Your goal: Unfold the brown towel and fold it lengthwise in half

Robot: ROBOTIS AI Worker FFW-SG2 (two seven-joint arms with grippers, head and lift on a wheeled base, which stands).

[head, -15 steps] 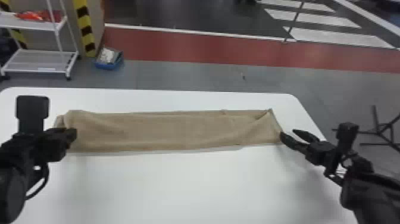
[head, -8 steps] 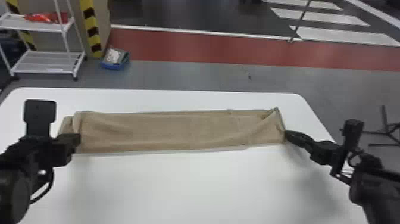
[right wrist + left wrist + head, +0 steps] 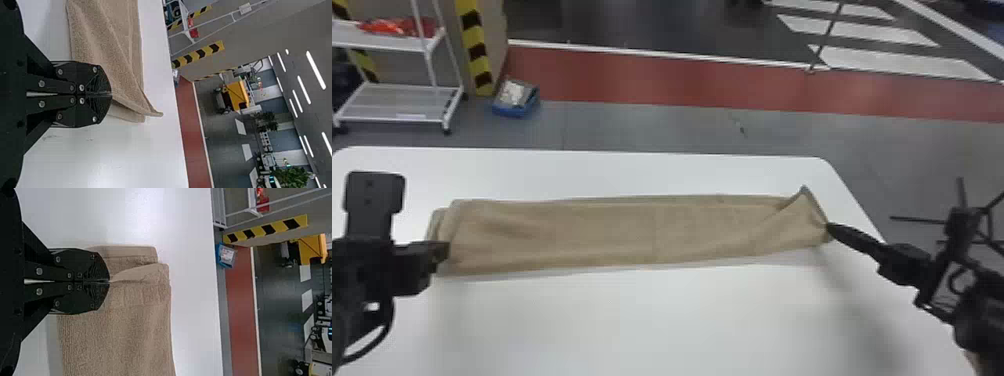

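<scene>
Left gripper (image 3: pixel 108 281): am keeping fingers pressed together, pinching towel's left end. Brown towel (image 3: pixel 612 230): lying as long strip on white table (image 3: pixel 642 325), long axis running left-right between my pincers, stretching rightward from left one; neither arm sitting closer, each holding own end. Right gripper (image 3: pixel 110 94): am clamping towel's right end, towel extending leftward from tips, far corner poking up. Versus one second ago: right fingers were gaping, now closing on cloth; towel now lying nearer me.

Left jaws, right jaws closed.
</scene>
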